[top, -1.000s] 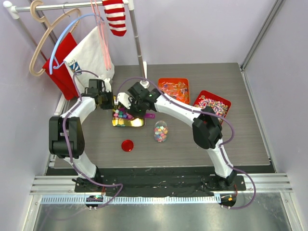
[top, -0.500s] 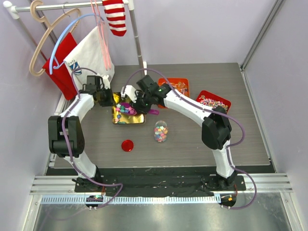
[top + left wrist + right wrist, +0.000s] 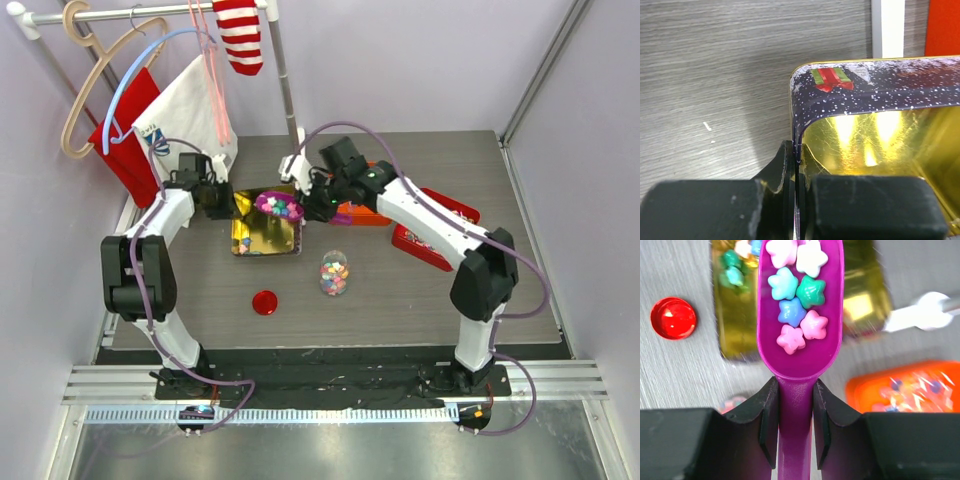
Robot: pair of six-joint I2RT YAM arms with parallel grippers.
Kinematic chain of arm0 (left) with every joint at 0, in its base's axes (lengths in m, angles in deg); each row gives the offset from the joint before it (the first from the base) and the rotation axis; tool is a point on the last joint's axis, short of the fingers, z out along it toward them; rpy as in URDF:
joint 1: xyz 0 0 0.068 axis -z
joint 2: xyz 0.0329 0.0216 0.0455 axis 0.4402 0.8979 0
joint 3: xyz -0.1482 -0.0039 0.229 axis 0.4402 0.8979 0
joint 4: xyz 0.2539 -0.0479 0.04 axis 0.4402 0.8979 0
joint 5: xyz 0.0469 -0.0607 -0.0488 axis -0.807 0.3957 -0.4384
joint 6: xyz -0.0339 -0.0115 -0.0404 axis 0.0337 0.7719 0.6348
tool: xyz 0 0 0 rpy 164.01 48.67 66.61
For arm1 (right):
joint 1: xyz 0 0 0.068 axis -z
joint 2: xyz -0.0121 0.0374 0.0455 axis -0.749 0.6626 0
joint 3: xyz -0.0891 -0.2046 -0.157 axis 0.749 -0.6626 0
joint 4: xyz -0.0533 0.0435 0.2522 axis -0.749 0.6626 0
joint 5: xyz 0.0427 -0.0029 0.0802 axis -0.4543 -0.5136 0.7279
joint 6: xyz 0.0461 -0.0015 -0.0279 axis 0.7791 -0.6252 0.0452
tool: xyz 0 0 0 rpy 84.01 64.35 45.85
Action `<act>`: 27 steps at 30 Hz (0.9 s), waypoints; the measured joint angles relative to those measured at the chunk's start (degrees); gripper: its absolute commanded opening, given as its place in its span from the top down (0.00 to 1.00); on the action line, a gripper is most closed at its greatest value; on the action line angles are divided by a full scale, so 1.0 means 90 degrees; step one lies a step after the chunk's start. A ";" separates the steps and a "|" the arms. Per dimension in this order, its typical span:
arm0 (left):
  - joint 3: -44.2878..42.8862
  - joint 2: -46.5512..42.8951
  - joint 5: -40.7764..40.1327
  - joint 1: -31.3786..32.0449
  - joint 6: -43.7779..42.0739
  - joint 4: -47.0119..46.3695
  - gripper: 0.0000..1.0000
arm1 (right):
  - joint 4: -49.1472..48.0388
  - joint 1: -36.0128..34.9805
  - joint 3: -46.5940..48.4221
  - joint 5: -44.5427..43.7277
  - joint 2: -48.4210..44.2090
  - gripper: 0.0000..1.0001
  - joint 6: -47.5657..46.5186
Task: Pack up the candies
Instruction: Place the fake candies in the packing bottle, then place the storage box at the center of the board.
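Note:
The candies (image 3: 797, 300) are small pastel star-shaped sweets; several lie in the bowl of a purple scoop (image 3: 800, 355). My right gripper (image 3: 795, 405) is shut on the scoop's handle and holds the scoop (image 3: 280, 208) level above the far edge of a gold tin (image 3: 262, 240). A few more candies (image 3: 732, 267) lie in that tin. My left gripper (image 3: 797, 165) is shut on the tin's left wall (image 3: 796, 115). A small clear jar (image 3: 334, 273) partly filled with candies stands open in front of the tin. Its red lid (image 3: 264, 302) lies to its left.
An orange tin (image 3: 360, 216) and a red tin (image 3: 415, 250) of wrapped sweets sit at the right, partly under my right arm. A white rack post (image 3: 300, 150) stands behind the gold tin, with hangers, a white bag (image 3: 190, 110) and a striped stocking at back left.
My right arm has lifted the purple scoop, loaded with candies, up out of the gold tin and drawn it back towards the far right. My left gripper stays on the tin's wall.

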 measured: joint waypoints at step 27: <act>0.0002 0.0061 -0.0821 -0.0253 -0.0663 0.0600 1.00 | 0.2285 0.0551 -0.1537 -0.1008 -0.2861 0.99 -0.1557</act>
